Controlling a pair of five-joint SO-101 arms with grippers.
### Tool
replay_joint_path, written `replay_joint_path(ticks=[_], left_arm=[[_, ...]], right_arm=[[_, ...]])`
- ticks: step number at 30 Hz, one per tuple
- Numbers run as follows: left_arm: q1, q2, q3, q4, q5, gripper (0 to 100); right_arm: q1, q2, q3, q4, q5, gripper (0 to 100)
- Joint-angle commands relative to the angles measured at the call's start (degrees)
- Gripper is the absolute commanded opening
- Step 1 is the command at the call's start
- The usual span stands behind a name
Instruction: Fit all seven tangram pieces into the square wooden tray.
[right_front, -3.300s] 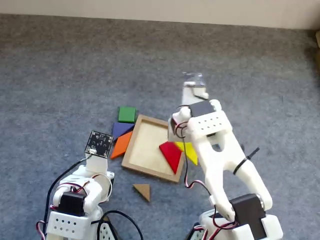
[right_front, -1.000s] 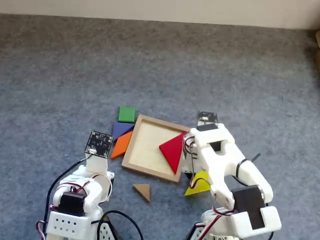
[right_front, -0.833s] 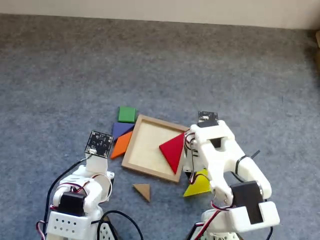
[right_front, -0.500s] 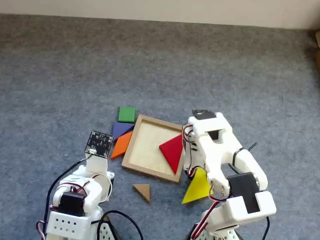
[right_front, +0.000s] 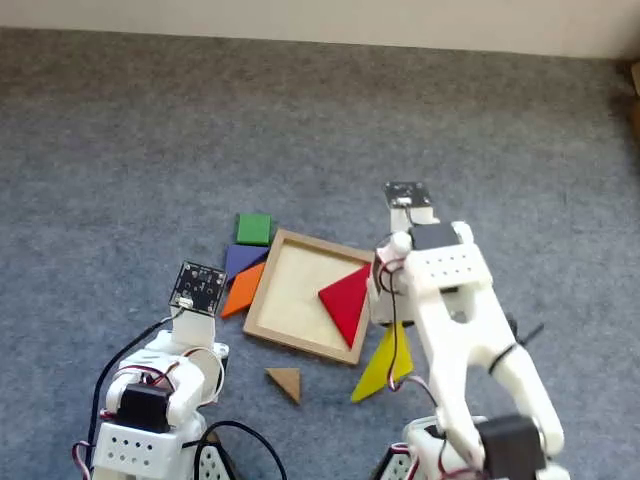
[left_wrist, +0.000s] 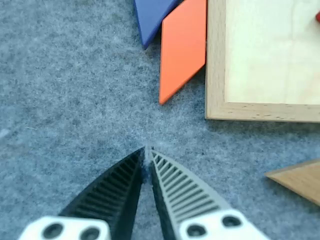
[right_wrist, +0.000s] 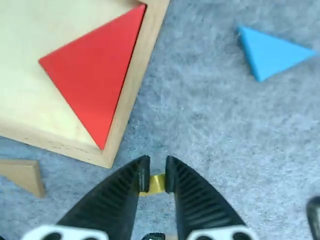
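The right gripper (right_wrist: 156, 167) pinches the yellow triangle (right_front: 383, 362) just off the tray (right_front: 262, 292) rim (left gripper (left_wrist: 146, 152) clenched tip to tip) over open carpet (right_front: 150, 150).

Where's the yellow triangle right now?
High view: yellow triangle, in the right gripper's jaws, beside the tray's right corner nearest the arms, right of the tan triangle.

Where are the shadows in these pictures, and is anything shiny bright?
High view: soft light, a thin shadow along the near edge of the wooden tray. Left wrist view: a faint dark line beside the orange piece. Right wrist view: no glare on the red triangle, nor on the right pincer gripping the yellow triangle.
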Motion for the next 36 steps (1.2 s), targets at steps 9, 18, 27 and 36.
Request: replay_joint_path(ticks=[9,18,27,36], left_arm=[[-0.5,-1.3,1.1,0.1,0.5,0],[-0.5,-1.3,1.1,0.1,0.5,0],[-0.5,-1.3,1.1,0.1,0.5,0],[-0.5,-1.3,1.1,0.1,0.5,0]], right_arm=[[-8.5,-9.5,4.0,-0.9,4.7,2.2],[-18.9,-9.5,3.9,-13.1,4.7,0.6],[-20.4,-9.6,3.3,-13.4,1.5,3.7],[-20.3,-8.8,5.8,-1.7,-14.6,31.6]])
